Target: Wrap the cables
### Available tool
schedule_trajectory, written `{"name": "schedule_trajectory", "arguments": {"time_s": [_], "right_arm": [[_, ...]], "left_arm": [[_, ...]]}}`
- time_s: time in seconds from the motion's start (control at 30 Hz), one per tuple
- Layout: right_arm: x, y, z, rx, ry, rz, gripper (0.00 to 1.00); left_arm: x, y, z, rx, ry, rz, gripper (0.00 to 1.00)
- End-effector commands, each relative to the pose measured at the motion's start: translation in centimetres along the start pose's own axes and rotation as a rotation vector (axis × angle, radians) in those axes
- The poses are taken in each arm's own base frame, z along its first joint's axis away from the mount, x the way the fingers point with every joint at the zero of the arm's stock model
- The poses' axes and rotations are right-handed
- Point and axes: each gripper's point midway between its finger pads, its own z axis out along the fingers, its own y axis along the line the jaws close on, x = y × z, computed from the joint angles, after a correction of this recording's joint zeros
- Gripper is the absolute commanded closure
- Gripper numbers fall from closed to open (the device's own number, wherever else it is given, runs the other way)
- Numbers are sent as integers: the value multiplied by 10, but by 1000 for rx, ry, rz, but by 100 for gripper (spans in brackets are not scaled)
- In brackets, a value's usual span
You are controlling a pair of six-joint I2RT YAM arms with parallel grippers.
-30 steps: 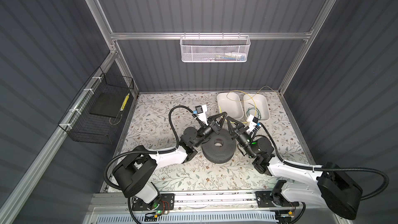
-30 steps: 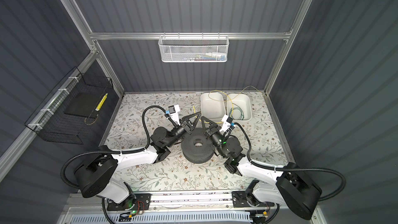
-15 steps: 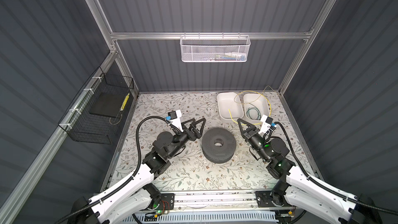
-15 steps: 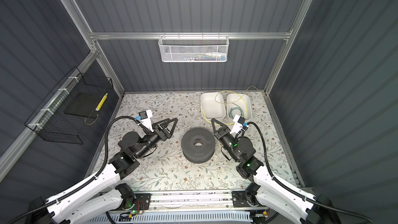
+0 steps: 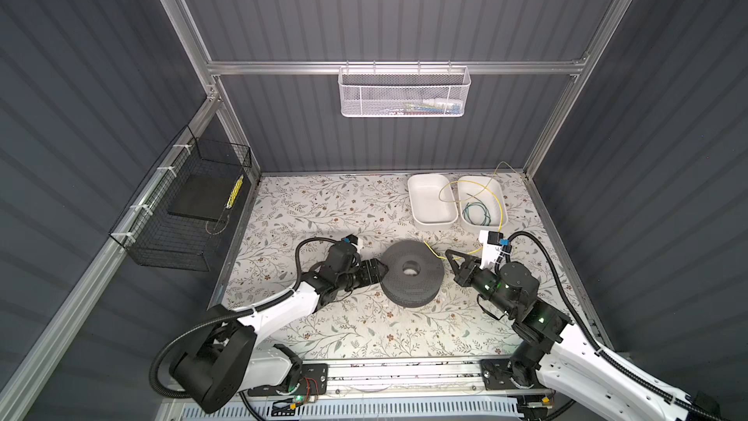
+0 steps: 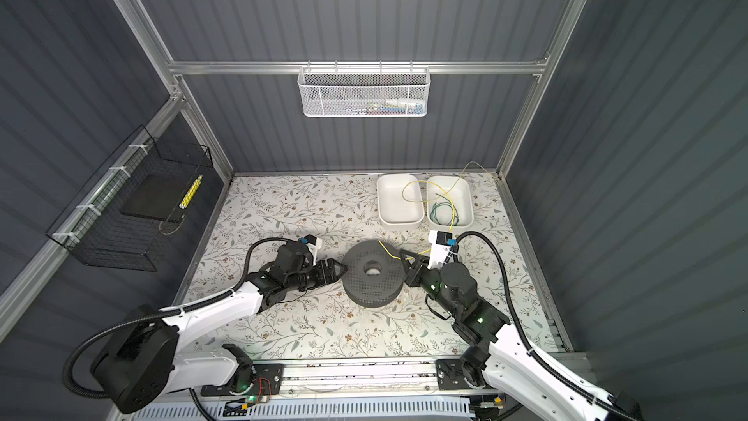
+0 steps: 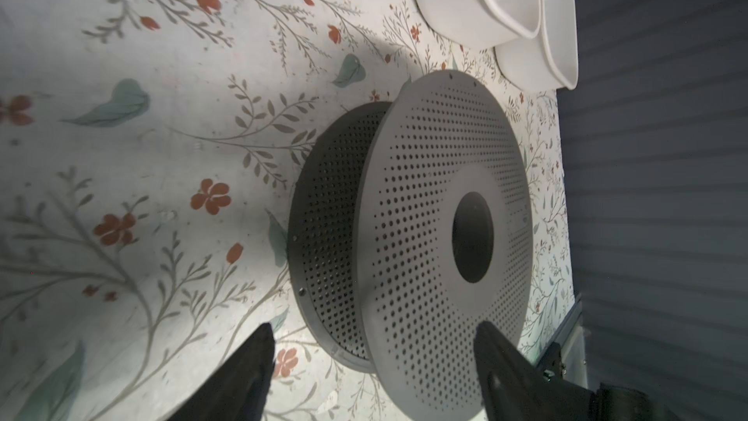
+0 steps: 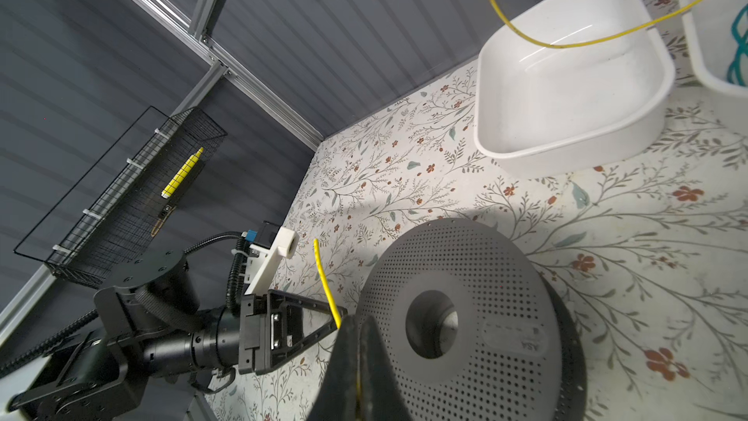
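Top views, biggest stuff down. Got a floral surface (image 5: 324,212) covering the whole booth floor. Lying flat dead centre: a dark perforated spool (image 5: 409,293), hub hole facing up, no windings visible on it.

Far right, side by side: white trays (image 5: 421,218), with the yellow cable (image 8: 326,281) looping loosely above both and a green wire (image 5: 477,212) coiled in the right one. Probably just parked there as the supply pile.

Next, the left gripper (image 5: 378,271), rolled sideways at the spool's left edge. From the left wrist view: fingers (image 7: 259,358) released and spread wide, straddling the flange rim. Can't tell whether actually touching. Best guess: there to steady or turn the spool, a light thing otherwise free to skate under a tugging wire.

Then the right gripper (image 8: 357,324) at the spool's right side, clenched on the yellow cable just short of its free end, a short stub poking past the fingertips toward the spool's far rim. Sensible grip, judging by the look: short stub, stiff enough to aim at the core. Rest of the cable trailing back over the trays, slack and springy, so likely to snag a tray rim during winding.
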Motion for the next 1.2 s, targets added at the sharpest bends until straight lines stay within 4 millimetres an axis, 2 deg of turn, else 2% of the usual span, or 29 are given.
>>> {"name": "schedule_trajectory", "arguments": {"time_s": [0.0,0.33,0.47,0.5,0.6,0.7,0.83,0.93,1.03,1.1,1.17], "right_arm": [[1,1,-1,-2,18,-41,100],[1,4,1,-25,17,-27,100],[0,6,1,-32,11,-13,100],[-1,6,0,-34,10,-15,100],[-6,8,-4,-35,-2,-14,100],[-9,11,-8,-38,-4,-25,100],[-14,13,-14,-34,-13,-49,100],[-20,17,-20,-35,-19,-81,100],[-23,22,-23,-44,-8,-118,100],[-23,24,-24,-48,5,-143,100],[-25,26,-25,-47,8,-159,100]], "left_arm": [[1,-25,8,190,1,-9,30],[-3,-30,15,323,-77,-26,53],[0,-26,30,368,-61,-103,77],[0,-25,31,386,-70,-120,86],[-5,-20,30,413,-111,-166,100],[-10,-18,27,396,-124,-177,100],[-19,-32,16,307,-94,-86,100],[-40,-36,-9,20,-74,123,100],[-61,-56,-42,-120,-51,294,100],[-63,-63,-51,-186,-5,380,100],[-55,-69,-53,-271,56,502,100]]}}
